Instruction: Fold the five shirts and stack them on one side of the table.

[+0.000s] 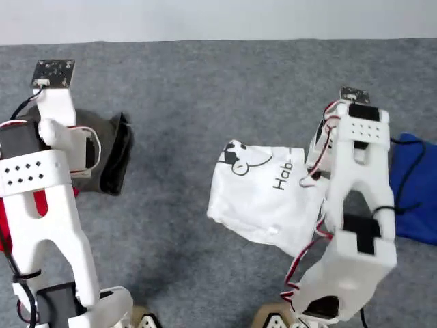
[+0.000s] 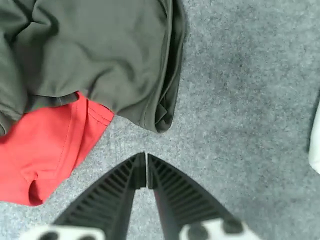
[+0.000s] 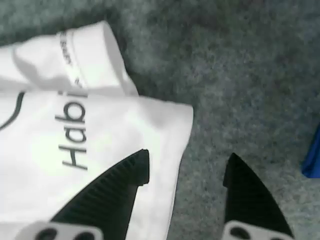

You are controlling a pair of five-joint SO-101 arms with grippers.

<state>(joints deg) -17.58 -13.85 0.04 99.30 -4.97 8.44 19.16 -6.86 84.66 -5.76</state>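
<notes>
Looking down at a white shirt (image 1: 263, 198) lying bunched near the middle of the grey desk (image 1: 205, 75), loosely folded, with a black line drawing and dark lettering facing up. Noting a printed neck band on the rolled fold at one corner, and the right arm covering the shirt's right side in the high view.

Hovering the right pincer (image 3: 187, 165) over that shirt's edge, fingers spread wide apart and gripping nothing, one fingertip above white cloth, the other above bare desk.

Finding a dark olive shirt (image 1: 109, 154) heaped at the left side of the desk, overlapping a red shirt (image 2: 45, 145), with the red hem poking out from beneath.

Holding the left pincer (image 2: 146, 162) above bare desk just beside the olive shirt's folded corner, not touching it, ribbed fingers pressed together on nothing.

Spotting a blue shirt (image 1: 413, 198) lying at the desk's right edge, beside the right arm and apart from the white shirt.
</notes>
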